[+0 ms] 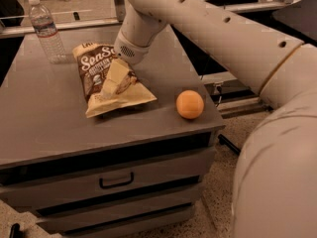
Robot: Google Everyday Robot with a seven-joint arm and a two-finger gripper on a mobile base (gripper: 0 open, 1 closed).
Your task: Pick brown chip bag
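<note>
The brown chip bag [93,67] lies flat on the grey cabinet top [44,123], left of centre, with its white script lettering facing up and its tan end toward the front. My gripper [110,85] comes down from the white arm at the upper right. It rests on the middle of the bag, over the pictured chips. The arm hides part of the bag's right upper edge.
An orange ball [190,104] sits near the cabinet's front right corner, right of the bag. A clear water bottle [47,29] stands at the back left. Drawers with a dark handle [116,181] are below. My large arm fills the right side.
</note>
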